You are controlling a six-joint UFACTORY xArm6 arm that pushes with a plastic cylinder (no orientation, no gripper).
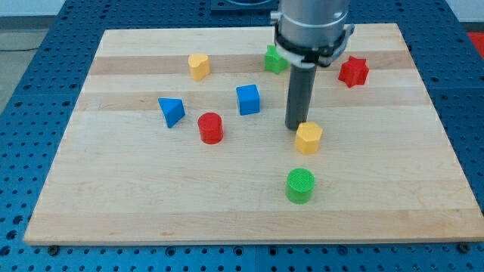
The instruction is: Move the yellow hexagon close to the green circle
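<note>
Yellow hexagon [308, 137] sits right of the board's centre, touching the rod's tip [294, 127] at its upper-left side. Green circle [300, 185] lies near, toward the bottom edge. The rod has no jaws. Red cylinder [211, 128] and blue cube [248, 99] lie leftward.

The board [151, 204] is pale wood, smooth and matt, with lengthwise grain and a darker strip near the frame's top. Around it lies a blue perforated surface [30, 45] with rows of holes. The green circle [300, 185] looks like matt plastic with a ribbed top; the yellow hexagon [308, 137] seems plain plastic. The rod [299, 94] is dark and dull.
</note>
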